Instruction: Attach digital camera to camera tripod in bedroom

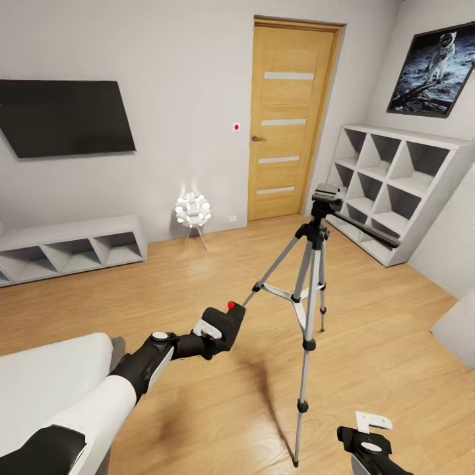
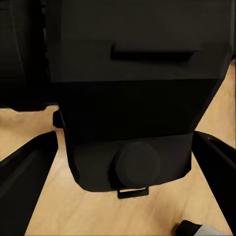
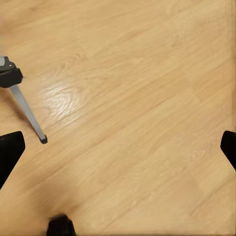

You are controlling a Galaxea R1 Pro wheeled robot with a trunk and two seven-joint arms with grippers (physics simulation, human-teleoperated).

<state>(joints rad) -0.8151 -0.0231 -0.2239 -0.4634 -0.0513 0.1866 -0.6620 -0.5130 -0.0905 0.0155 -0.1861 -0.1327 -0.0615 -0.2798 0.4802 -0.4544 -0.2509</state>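
While the left arm reaches out over the plank floor, its left gripper is clamped on the camera — a small black body with a red button on top. From the left wrist the camera sits between the two dark fingers, its round knob facing the lens, wood showing beneath it. The camera hangs in the air just beside one silver leg of the tripod, low and to the left of the tripod's black head, which stands well above it with the long handle pointing right toward the white cube shelf.

The tripod stands in the open middle of the room with bare floor on all sides: the wooden door lies behind it, the cube shelf to its right, and a low white shelf along the left wall under a dark screen. A small round lamp stands near the door. The corner of a bed edges in at lower left.

The right gripper hangs low at the bottom edge near the tripod's front foot, spread wide — its wrist view shows fingertips at opposite borders with only floor between, and a tripod leg off to one side.
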